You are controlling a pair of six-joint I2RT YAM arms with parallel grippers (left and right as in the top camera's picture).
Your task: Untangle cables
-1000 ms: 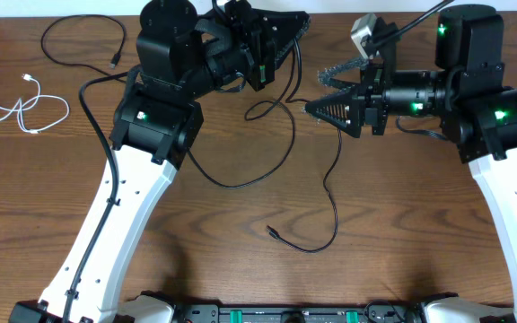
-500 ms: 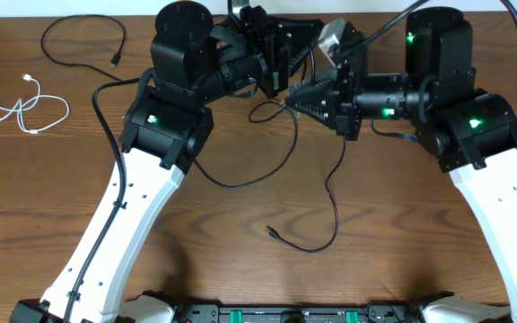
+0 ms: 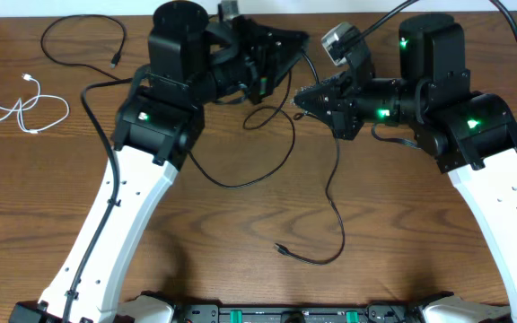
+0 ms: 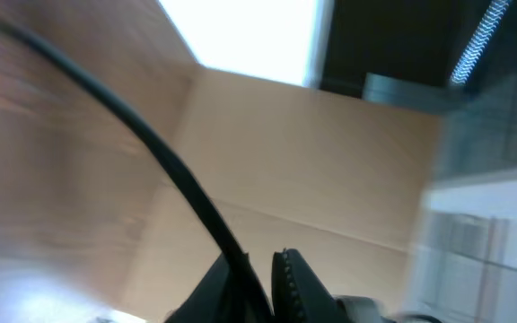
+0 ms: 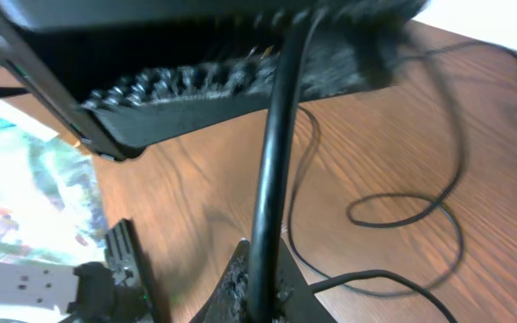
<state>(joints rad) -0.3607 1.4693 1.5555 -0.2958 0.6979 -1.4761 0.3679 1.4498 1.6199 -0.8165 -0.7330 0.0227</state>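
A long black cable [image 3: 335,193] hangs from both grippers at the back middle of the table and trails down to a plug [image 3: 281,249] near the front. My right gripper [image 3: 298,95] [image 5: 263,269] is shut on this cable [image 5: 272,135], which rises straight out of its fingers. My left gripper [image 3: 303,39] [image 4: 257,258] sits just above and to the left. Its jaws are slightly parted, and the cable [image 4: 151,148] lies against one finger with a gap to the other. The black cable's other end and a separate white cable [image 3: 16,109] lie at the far left.
The two grippers are almost touching, with the left one's toothed finger [image 5: 196,90] close over the right wrist camera. Slack from the held cable makes a loop [image 5: 402,215] on the wooden table [image 3: 240,269]. Both arm bodies crowd the back half of the table.
My right gripper moved left to the left gripper and closed on the black cable. The left jaws have parted a little. The cable's free plug slid slightly toward the front.
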